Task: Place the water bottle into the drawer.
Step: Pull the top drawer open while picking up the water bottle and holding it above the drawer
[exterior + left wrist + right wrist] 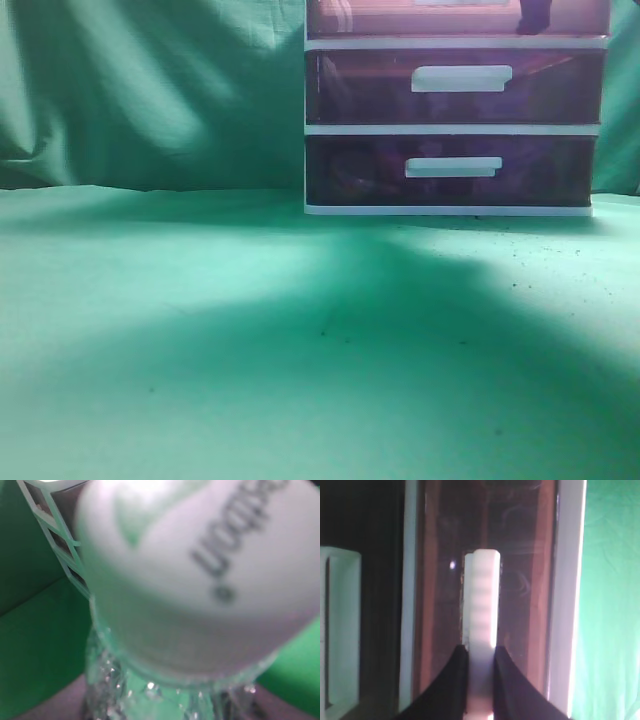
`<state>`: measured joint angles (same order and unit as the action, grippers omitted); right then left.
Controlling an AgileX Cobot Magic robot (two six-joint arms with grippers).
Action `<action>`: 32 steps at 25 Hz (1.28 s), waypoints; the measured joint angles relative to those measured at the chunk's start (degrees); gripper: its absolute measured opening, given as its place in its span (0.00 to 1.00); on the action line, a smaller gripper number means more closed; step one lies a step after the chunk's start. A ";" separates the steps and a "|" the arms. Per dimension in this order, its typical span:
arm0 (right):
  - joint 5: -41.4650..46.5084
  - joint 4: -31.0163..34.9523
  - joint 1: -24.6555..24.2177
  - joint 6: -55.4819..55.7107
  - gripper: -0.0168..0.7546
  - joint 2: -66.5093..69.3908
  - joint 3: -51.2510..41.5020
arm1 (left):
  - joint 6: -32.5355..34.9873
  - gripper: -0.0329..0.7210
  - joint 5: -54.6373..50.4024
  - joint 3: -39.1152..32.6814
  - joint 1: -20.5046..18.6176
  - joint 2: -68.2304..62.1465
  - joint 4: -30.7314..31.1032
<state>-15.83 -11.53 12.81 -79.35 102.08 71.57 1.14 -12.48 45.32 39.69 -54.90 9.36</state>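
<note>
Exterior view, left to right: green cloth backdrop (pixel 150 90) fills the upper left, folded and shadowed; a green tablecloth (pixel 200 330) covers the foreground with a broad dark shadow across the middle. At upper right stands the white-framed drawer unit (pixel 455 128). Its top drawer (pixel 400 18) is cut by the upper edge of the frame, front lit reddish-purple; a small dark shape shows at its right end, too cropped to name. Below it sit the middle drawer (pixel 350 88) and the bottom drawer (pixel 350 170), each dark purple-brown with a white bar handle.

Left wrist view: green cloth at left, a white lattice frame piece (pixel 55 535) in the upper left, then the water bottle (pixel 150 690) filling most of the frame. Its white cap (pixel 200 580), printed with blurred dark lettering, sits very near the lens; clear ribbed plastic shows under it at the bottom edge. The left pincer's blurred dark fingers show at the bottom edge, on both sides of the bottle.

Right wrist view: a white frame at far left, dark interior, then the translucent drawer front in the centre. The right gripper (pixel 480 652) has its two dark fingers (pixel 451 680) closed narrowly on the white bar handle (pixel 485 595), touching both sides. Green cloth at far right.
</note>
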 joint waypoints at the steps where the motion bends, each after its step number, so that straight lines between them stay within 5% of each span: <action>1: 0.00 0.00 0.00 0.00 0.16 -0.55 -0.75 | 0.00 0.44 0.00 0.00 0.00 0.00 0.00; 15: -4.03 0.92 2.81 0.35 0.16 -15.10 -21.96 | 0.00 0.44 0.02 0.00 0.00 0.00 0.04; 25: -6.59 2.34 4.61 0.27 0.16 -17.52 -26.74 | 0.00 0.44 2.62 0.42 0.00 0.00 0.04; 32: -6.73 2.47 4.61 0.14 0.16 -17.52 -26.77 | 0.00 0.44 3.71 14.44 0.00 -7.06 0.15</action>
<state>-22.56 -9.06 17.42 -79.21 84.56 44.80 1.14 -8.78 59.76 39.69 -61.95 9.51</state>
